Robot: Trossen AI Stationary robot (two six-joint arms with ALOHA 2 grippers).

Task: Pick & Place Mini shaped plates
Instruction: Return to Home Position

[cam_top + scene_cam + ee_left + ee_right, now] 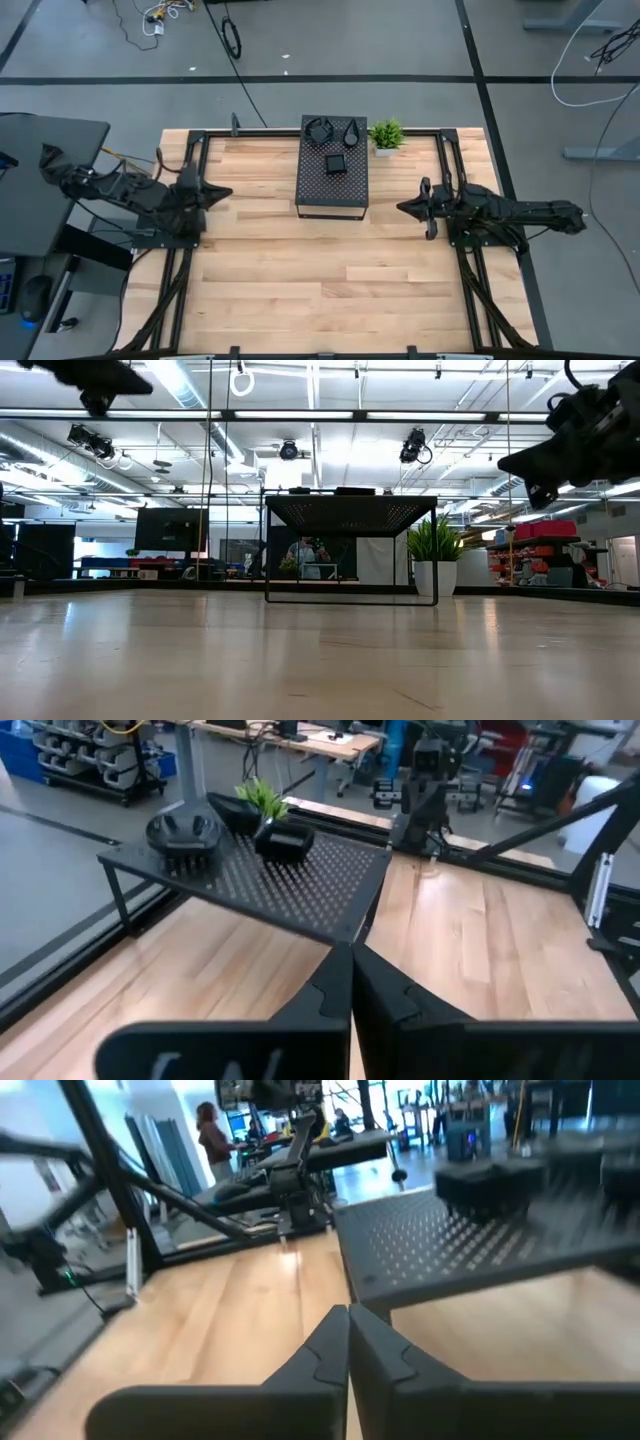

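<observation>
High view: mini shaped plates (336, 165) on perforated shelf (332, 192) look glossy, stiff, likely slippery, take by rim; left end effector (222, 193), right end effector (405, 208) closed, empty.

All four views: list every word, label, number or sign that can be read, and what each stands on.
None can be read.
Pale marks on the dark body of the left gripper: too blurred to read.
Black perforated rectangular shelf, glossy black mini plates: no lettering visible.
Low view's background room: signs too small.
</observation>
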